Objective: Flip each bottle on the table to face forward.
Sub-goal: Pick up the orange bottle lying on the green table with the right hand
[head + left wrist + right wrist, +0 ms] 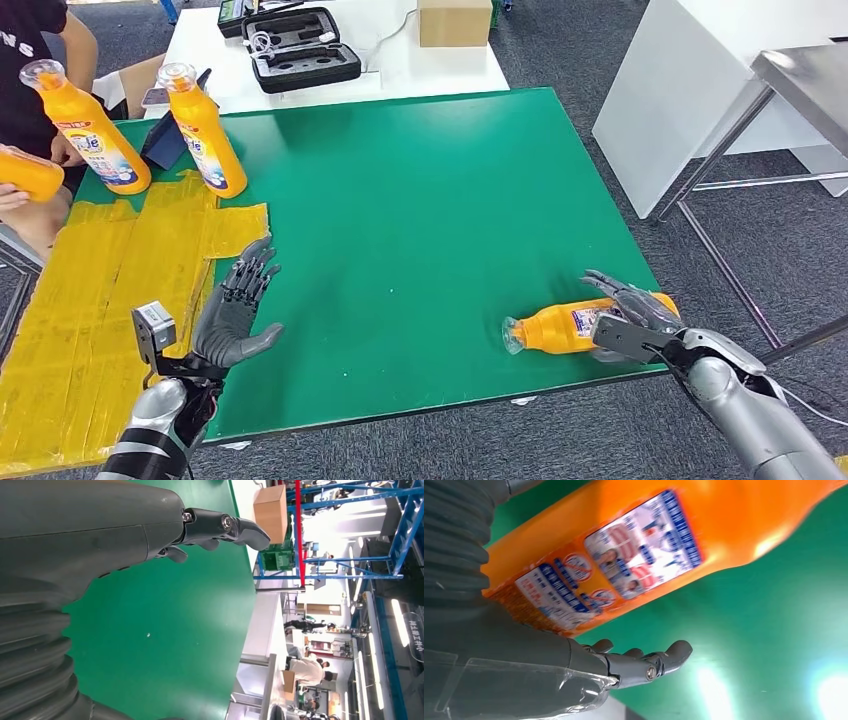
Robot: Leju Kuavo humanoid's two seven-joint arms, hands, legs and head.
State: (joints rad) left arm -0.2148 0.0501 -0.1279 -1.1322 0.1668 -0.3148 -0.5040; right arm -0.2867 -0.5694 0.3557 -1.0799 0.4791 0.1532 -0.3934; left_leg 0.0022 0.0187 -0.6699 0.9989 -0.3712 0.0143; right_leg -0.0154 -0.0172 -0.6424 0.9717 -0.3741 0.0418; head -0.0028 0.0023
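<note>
Right hand (pixel 632 318) closing over lying orange plastic bottle (pixel 556 328), grip unconfirmed; left hand (pixel 235 318) hovering open. Next: rolling label forward.

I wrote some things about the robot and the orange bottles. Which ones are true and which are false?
1. An orange bottle lies on its side near the green table's front edge. True.
2. The left hand is holding a bottle. False: it holds nothing, its fingers spread above the table.
3. Two bottles stand upright at the table's far left: one beside another. True.
4. The right hand is far from the lying bottle. False: it is right at that bottle's base end, fingers over it; a firm grip cannot be told.
5. The lying bottle's cap points toward the right hand. False: the cap end points away from it, toward the table's middle.
</note>
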